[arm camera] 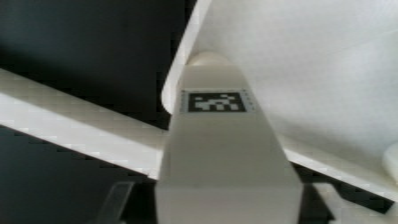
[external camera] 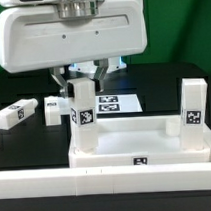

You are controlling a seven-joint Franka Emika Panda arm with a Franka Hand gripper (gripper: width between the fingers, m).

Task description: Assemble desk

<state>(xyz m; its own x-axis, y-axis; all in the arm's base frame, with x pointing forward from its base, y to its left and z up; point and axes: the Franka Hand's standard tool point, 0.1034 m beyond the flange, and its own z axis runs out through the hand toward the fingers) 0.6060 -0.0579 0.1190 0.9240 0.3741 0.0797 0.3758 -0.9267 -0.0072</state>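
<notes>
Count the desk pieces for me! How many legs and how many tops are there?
Legs: 4 (2 standing, 2 lying down)
Top: 1
Total: 5

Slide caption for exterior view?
End effector straddles upright leg at a corner of the desk top; second leg stands opposite; two loose legs lie aside.
</notes>
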